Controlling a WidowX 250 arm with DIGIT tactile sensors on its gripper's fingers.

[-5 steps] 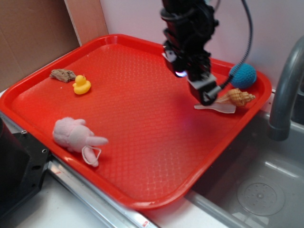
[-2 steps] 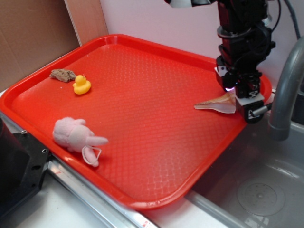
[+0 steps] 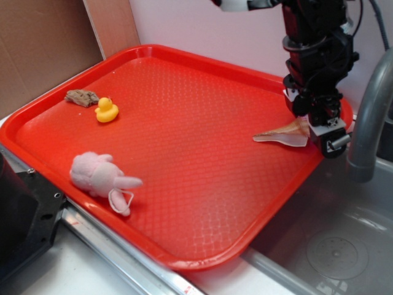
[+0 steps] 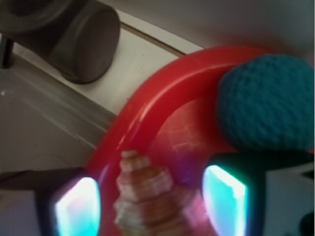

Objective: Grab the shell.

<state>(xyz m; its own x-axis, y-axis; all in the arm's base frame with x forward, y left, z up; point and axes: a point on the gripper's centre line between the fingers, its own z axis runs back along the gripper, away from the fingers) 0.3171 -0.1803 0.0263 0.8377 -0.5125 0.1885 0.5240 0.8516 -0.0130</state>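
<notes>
One gripper (image 4: 150, 199), jaws spread wide, straddling the shell (image 4: 147, 199) without contact, seemingly lined up to close. Shell lies at the red tray (image 4: 147, 105) corner rim; blue crocheted ball (image 4: 268, 101) just beside it; faucet (image 3: 368, 117) beyond.

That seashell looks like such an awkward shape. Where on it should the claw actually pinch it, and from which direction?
Probably across the thick ribbed whorls of the shell, coming straight down from above. It lies flat on the red tray near the rim, and its long pale tail looks too thin and tapered to hold. In the wrist view the tool already stands open with one finger on each side of the whorls, beside the blue ball.
</notes>
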